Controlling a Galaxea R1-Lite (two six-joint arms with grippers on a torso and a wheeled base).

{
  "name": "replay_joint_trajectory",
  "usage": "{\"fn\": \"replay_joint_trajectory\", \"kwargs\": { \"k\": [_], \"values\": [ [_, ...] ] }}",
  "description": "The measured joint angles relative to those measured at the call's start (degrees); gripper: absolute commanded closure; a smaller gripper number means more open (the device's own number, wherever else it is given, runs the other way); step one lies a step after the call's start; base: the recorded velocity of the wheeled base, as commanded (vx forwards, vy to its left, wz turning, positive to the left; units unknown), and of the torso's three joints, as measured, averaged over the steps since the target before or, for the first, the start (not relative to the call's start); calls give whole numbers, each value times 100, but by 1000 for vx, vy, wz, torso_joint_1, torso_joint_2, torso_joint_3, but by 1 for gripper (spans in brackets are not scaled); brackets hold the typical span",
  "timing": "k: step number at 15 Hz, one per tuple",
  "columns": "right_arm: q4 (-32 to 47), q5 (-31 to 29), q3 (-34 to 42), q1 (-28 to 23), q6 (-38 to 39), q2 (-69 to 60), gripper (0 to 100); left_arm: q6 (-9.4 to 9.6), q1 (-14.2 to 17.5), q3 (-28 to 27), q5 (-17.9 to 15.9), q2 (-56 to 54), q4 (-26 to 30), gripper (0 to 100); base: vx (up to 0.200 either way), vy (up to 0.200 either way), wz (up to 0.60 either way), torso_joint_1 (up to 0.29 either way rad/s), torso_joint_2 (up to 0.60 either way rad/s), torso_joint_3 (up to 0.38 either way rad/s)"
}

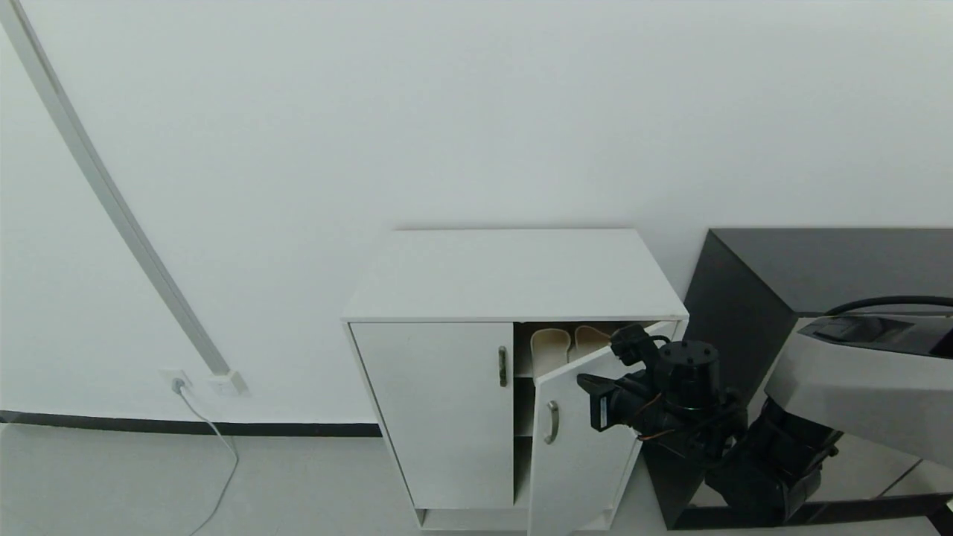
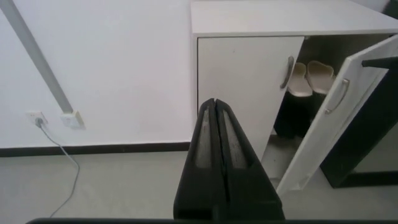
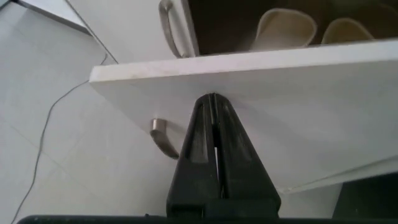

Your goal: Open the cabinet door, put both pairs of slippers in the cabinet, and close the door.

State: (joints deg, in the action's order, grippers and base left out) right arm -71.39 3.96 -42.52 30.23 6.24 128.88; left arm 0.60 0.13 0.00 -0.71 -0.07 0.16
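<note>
Resting at the outer face of the ajar right door [image 1: 577, 454] of the white two-door cabinet [image 1: 514, 275], the right gripper [image 3: 214, 99] had jaws pressed together, like the left gripper [image 2: 215, 104] farther off; cream slippers [image 1: 551, 348] stood inside on the upper shelf.

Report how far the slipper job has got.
Done: the right door is open and one beige slipper pair stands inside the cabinet. I can't make out a second pair. In hand: the shut right claw sits at that door's outer face, likely to push it. Left: closing the door.
</note>
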Motion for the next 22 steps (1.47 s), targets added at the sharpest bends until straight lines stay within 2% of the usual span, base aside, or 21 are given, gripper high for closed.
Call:
{"fn": "replay_joint_trajectory", "kwargs": {
  "k": [16, 22],
  "values": [
    [-2, -11, -196, -48, 10, 74, 100, 2, -4, 0, 0, 0, 2, 100, 0, 0, 0, 0, 0, 0],
    [33, -150, -59, -69, 22, -639, 100, 0, -4, 0, 2, 0, 2, 100, 0, 0, 0, 0, 0, 0]
  ]
}}
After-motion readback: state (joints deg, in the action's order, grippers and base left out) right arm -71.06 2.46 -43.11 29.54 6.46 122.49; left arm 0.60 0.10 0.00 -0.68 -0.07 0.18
